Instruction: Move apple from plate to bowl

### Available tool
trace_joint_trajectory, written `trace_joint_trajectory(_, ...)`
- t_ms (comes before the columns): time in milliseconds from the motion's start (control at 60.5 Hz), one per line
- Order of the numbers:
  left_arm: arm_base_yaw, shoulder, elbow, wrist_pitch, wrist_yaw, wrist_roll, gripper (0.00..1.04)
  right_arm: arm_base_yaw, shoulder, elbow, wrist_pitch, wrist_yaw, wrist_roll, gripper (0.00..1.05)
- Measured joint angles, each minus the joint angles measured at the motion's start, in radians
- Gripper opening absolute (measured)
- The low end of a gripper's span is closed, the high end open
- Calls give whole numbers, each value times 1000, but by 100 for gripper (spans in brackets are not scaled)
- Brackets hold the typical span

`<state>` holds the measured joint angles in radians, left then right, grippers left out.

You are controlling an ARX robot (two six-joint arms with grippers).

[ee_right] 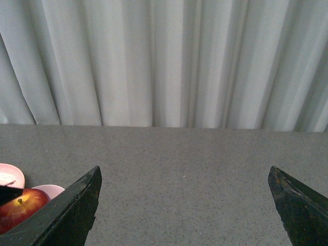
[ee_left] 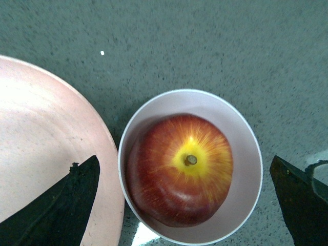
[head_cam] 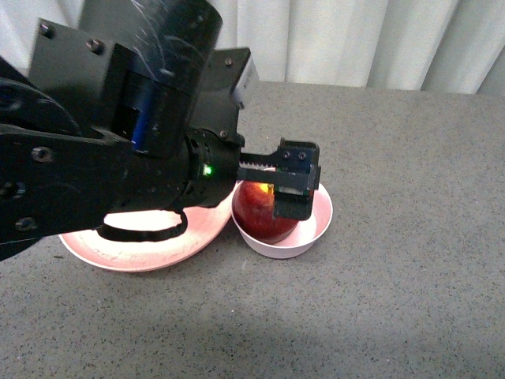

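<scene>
The dark-red apple (head_cam: 256, 212) with its yellow stem patch (ee_left: 190, 160) sits inside the small pale-pink bowl (head_cam: 319, 225), nearly filling it. My left gripper (head_cam: 293, 185) hangs open directly above it, its two black fingers (ee_left: 66, 200) spread wide on either side of the bowl (ee_left: 246, 169) and touching nothing. The salmon-pink plate (head_cam: 150, 254) lies just left of the bowl, its rim close to the bowl's; the left arm hides most of it. My right gripper (ee_right: 184, 171) is open over bare table, with the apple (ee_right: 18, 207) and bowl (ee_right: 48, 190) off to one side.
The grey speckled table (head_cam: 394, 300) stretches around the dishes. A pale curtain (ee_right: 164, 61) hangs behind the table's far edge. The bulky left arm (head_cam: 102, 142) fills the left half of the front view.
</scene>
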<state>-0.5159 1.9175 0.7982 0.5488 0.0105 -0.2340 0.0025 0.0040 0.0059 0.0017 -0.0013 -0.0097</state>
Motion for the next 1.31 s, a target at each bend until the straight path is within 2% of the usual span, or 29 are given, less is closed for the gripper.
trace_joint_trajectory(198,43,-166,-148,84,-47,-10,98,0,0,0,0,0,0,95)
trace_joint_trajectory(314,72,-241,-227,122,-117,10,98,0,0,0,0,0,0,95)
trace_joint_trajectory(330,72,-240,-237,146,-138,22,97,0,0,0,0,0,0,95)
trace_joint_trajectory(380,82,-225,-303,359,-281,75,88,0,0,0,0,0,0,95)
trace_joint_trajectory(430,103,-221,-379,549,-360,136,79,0,0,0,0,-1,0,95)
trace_joint_trajectory(529,162,-293,-487,732,-360,186,61,0,0,0,0,1,0,95)
trace_joint_trajectory(760,255,-494,-626,684,-262,216,23,0,0,0,0,0,0,95)
trace_joint_trajectory(876,299,-642,-658,550,-219,219,4,0,0,0,0,0,0,95)
trace_joint_trajectory(1305,409,-1032,-761,287,-112,226,4,0,0,0,0,0,0,95)
